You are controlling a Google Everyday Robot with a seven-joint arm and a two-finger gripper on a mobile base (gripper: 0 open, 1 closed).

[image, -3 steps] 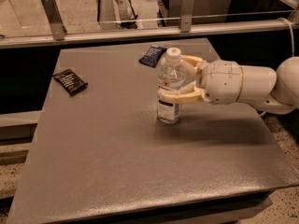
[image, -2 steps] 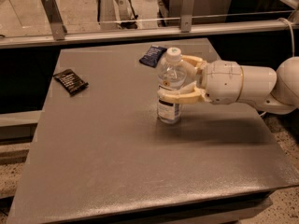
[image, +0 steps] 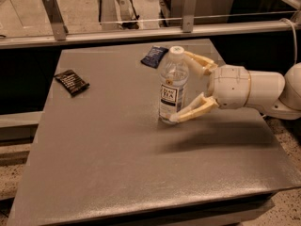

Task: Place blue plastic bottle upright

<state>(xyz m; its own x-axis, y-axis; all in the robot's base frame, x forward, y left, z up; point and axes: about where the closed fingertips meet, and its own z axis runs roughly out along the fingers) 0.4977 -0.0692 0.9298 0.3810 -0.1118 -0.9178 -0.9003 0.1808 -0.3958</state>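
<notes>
The blue plastic bottle [image: 172,86] stands upright on the grey table [image: 117,164], right of its middle. It is clear, with a white cap and a pale label with a dark text panel. My gripper [image: 184,87] reaches in from the right at the bottle's height. It is open, with its cream fingers spread on either side of the bottle. The far finger [image: 195,59] is behind the bottle's neck. The near finger [image: 193,111] ends close to the bottle's base. The bottle stands on its own.
A dark blue snack packet [image: 154,56] lies at the table's back, just behind the bottle. A flat black packet [image: 71,82] lies near the left edge. A metal rail with posts [image: 141,32] runs behind the table.
The gripper's fingers have spread apart and let go of the bottle. The bottle stays upright in the same spot.
</notes>
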